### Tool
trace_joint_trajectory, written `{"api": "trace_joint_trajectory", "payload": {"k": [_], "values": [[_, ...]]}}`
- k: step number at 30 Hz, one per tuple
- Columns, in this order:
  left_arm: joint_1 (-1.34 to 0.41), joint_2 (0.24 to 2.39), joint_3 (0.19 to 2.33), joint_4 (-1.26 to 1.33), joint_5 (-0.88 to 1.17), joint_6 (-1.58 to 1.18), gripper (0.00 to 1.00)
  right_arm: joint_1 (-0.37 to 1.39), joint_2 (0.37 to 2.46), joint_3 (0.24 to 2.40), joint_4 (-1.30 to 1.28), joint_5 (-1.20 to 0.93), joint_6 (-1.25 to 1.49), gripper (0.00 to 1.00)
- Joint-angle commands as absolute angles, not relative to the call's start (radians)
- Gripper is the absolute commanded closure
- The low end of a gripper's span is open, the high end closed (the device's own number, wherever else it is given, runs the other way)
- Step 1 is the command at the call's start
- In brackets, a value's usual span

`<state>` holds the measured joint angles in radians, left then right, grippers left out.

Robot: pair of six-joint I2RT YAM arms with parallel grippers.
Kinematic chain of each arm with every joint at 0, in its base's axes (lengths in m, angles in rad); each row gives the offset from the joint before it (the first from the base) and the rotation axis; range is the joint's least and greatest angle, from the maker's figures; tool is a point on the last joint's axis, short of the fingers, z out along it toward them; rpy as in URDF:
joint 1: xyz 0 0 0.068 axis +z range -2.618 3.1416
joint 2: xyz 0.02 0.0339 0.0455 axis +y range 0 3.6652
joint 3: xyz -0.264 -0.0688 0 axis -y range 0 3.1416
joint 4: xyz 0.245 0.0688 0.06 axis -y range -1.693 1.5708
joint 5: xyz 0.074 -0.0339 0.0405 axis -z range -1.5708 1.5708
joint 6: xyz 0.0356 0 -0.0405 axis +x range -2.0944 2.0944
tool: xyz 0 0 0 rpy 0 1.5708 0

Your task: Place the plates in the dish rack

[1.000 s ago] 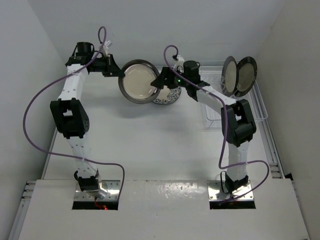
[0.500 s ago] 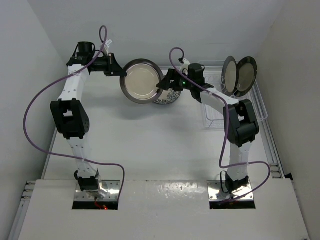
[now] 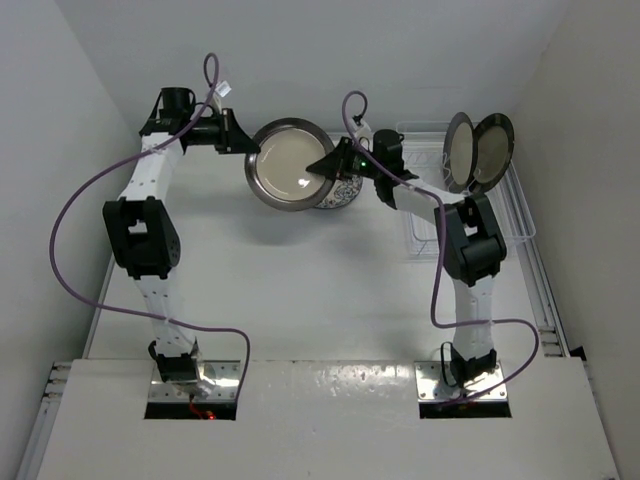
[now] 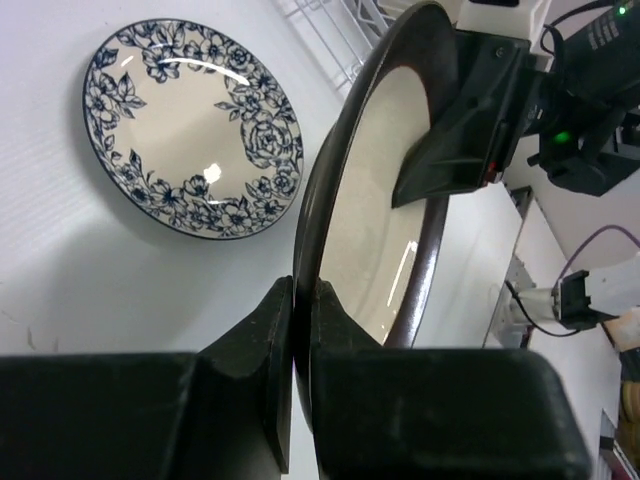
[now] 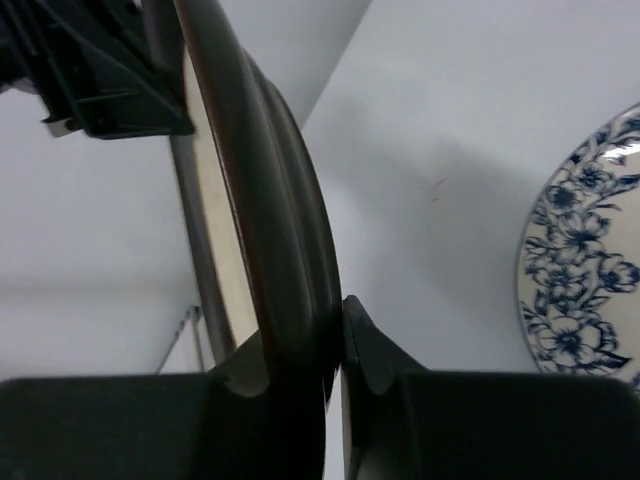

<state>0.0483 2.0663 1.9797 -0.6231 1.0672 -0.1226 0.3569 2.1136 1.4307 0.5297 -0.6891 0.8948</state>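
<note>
Plate [image 3: 290,165] upright, pinched at both rims: left gripper [image 3: 250,144] clamped on left rim, right gripper [image 3: 323,169] clamped opposite; rack [image 3: 522,215] lies right, nearer right arm

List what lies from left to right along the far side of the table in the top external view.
left gripper → dark-rimmed plate → right gripper → first upright plate → second upright plate, both standing in the dish rack.
</note>
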Motion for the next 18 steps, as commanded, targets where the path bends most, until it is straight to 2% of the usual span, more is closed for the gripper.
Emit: {"api": "trace_joint_trajectory", "payload": {"k": [1, 5, 6, 8, 9, 12, 16, 18], "values": [[0.034, 1.97, 1.99, -0.563, 1.163, -0.212, 1.0, 0.362, 2.044, 1.425, 0.69, -0.661, 0.934, 1.0], [0.034, 1.979, 1.98, -0.563, 1.077, -0.212, 0.5, 0.345, 1.981, 1.378, 0.68, -0.621, 0.916, 1.0], [0.034, 1.979, 1.98, -0.563, 1.056, -0.201, 0.31, 0.33, 1.939, 1.361, 0.677, -0.611, 0.911, 1.0], [0.034, 1.989, 2.015, -0.624, 1.004, -0.154, 0.1, 0.321, 1.91, 1.333, 0.66, -0.562, 0.896, 1.0], [0.034, 2.0, 2.032, -0.65, 0.909, -0.134, 0.01, 0.308, 1.861, 1.327, 0.635, -0.543, 0.876, 1.0], [0.034, 2.025, 2.103, -0.741, 0.694, -0.054, 0.01, 0.276, 1.791, 1.304, 0.588, -0.479, 0.83, 1.0], [0.043, 2.034, 2.135, -0.772, 0.516, -0.044, 0.01, 0.238, 1.711, 1.286, 0.552, -0.413, 0.805, 1.0], [0.052, 2.034, 2.135, -0.782, 0.46, -0.031, 0.01, 0.204, 1.687, 1.302, 0.462, -0.312, 0.746, 1.0]]}}
